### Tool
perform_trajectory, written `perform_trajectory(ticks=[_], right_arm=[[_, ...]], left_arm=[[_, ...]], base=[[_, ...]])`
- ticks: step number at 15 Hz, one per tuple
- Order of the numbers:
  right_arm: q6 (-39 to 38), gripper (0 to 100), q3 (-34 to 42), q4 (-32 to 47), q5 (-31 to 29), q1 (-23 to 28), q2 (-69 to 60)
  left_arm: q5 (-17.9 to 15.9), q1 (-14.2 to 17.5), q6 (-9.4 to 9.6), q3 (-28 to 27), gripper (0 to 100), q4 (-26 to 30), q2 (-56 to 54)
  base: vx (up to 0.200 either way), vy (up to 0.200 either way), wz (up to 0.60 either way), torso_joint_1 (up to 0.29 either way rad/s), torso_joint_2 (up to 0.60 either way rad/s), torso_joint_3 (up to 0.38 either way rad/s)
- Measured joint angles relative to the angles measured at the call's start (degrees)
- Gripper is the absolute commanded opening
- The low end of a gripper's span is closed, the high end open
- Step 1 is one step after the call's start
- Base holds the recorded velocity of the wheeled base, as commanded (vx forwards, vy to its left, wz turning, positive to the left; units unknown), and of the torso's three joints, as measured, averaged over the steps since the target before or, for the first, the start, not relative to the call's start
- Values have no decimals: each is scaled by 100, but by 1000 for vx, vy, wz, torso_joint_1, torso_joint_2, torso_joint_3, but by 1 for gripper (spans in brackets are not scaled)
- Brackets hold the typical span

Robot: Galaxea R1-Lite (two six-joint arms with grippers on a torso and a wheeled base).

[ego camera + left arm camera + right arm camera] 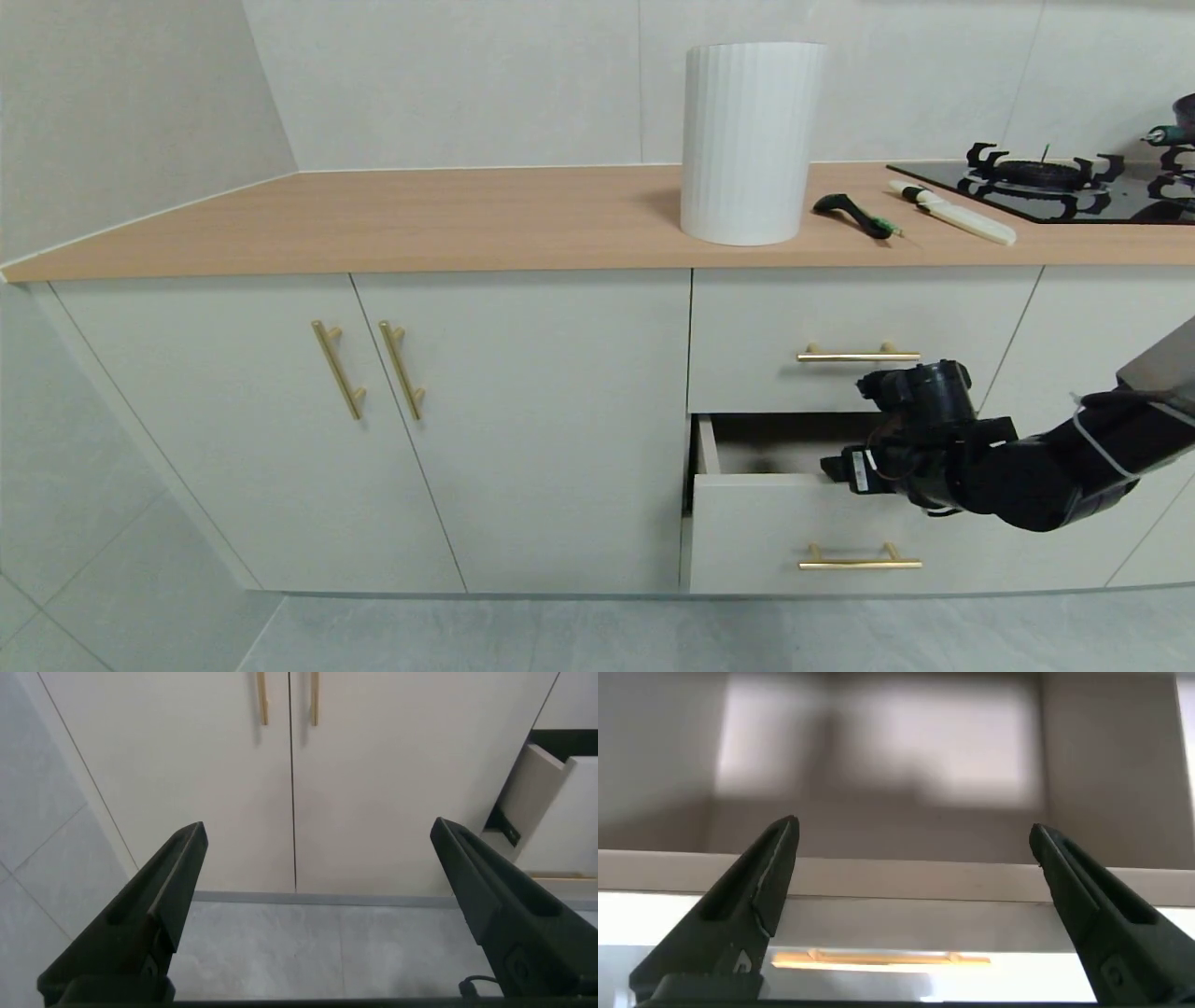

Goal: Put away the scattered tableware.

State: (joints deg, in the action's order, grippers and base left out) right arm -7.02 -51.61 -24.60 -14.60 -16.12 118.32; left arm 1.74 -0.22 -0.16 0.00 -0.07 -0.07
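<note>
On the wooden counter (420, 219) lie a black-handled utensil with a green tip (854, 213) and a white knife (952, 213), to the right of a tall white ribbed container (747, 140). Below them the lower drawer (775, 532) stands partly pulled out. My right gripper (840, 467) hovers at the drawer's top front edge, open and holding nothing. The right wrist view looks past the right gripper (910, 835) over the drawer's front edge (896, 877) into its dark inside. My left gripper (318, 835) is open and empty, low in front of the cabinet doors (374, 784).
A gas hob (1055, 182) sits at the counter's right end. The upper drawer (859, 336) is closed, with a gold handle. A double-door cabinet (373, 420) with gold handles stands to the left. The open drawer's side (551, 793) shows beyond the left gripper.
</note>
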Motion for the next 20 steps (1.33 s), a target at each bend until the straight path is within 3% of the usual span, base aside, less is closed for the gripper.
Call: perform_trajectory(ticks=[14,20], right_arm=[[1035,100,123,2982,256,-251,-1087],[1417,100,212,4614,221,-742,-1460]], left_arm=[[-2,-5,0,0,100,0,0],[0,0,0,-2,100,0,0]], base=[[0,0,0,0,0,0],[0,0,0,0,0,0]])
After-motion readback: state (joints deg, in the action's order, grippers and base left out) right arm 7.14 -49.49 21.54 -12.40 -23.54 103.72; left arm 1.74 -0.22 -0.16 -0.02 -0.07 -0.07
